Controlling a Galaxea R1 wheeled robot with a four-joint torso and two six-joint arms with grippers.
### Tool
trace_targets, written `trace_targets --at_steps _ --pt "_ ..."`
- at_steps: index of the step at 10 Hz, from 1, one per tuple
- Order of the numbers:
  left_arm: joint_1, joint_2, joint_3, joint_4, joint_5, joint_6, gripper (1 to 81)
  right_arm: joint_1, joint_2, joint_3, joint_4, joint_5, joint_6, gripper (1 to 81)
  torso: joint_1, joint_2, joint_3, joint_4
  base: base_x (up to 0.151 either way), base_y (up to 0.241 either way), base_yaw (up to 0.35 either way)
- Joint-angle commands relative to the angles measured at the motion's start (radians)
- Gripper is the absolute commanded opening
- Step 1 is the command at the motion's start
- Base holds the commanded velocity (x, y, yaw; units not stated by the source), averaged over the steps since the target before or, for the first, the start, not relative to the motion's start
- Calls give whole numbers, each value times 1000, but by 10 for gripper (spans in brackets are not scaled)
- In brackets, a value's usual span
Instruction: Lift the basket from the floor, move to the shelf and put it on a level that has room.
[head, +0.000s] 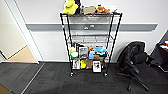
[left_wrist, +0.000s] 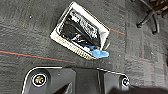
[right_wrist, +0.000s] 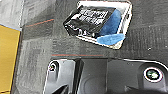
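Note:
The basket (left_wrist: 75, 48) stands on the floor (left_wrist: 25, 30) of dark carpet with thin red lines, apart from both arms. It has beige woven sides and a pale rim (right_wrist: 127, 15), and holds a black packet (right_wrist: 90, 20) and a blue cloth (right_wrist: 111, 38). Both wrist cameras look down on it from above, each over its dark robot plate. Ahead, the shelf (head: 90, 42) stands against the white wall, a black wire rack on casters. Its second level (head: 90, 38) looks nearly bare. A yellow plush (head: 70, 7) sits on the top tier, and the lower tiers are crowded with colourful items.
A black office chair (head: 135, 62) stands right of the shelf, and its wheeled base (left_wrist: 150, 15) lies near the basket. A dark piece of furniture (head: 162, 55) is at the right edge. Tan wooden flooring (head: 22, 56) begins at the left, past a doorway. Carpet (head: 57, 77) stretches before the shelf.

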Motion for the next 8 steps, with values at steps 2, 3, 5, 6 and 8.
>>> trace_targets --at_steps 2,3,5,6,8 --pt "-27 -36 26 -14 55 1 811 41 -7 3 1 -39 2 811 79 -123 -108 0 0 0 0" --pt "-41 -41 37 -23 55 1 811 44 -7 -1 1 -39 2 811 96 -151 -134 0 0 0 0" --pt "-61 -48 37 -48 57 1 811 44 -7 -6 -3 -39 2 811 139 -219 -196 0 0 0 0" --pt "-79 -65 29 -71 58 1 811 44 -9 -7 -5 -39 0 811 162 -254 -229 0 0 0 0" --pt "-141 -91 6 -80 138 1 811 52 -9 -6 -10 -39 -3 811 206 -324 -270 0 0 0 0"
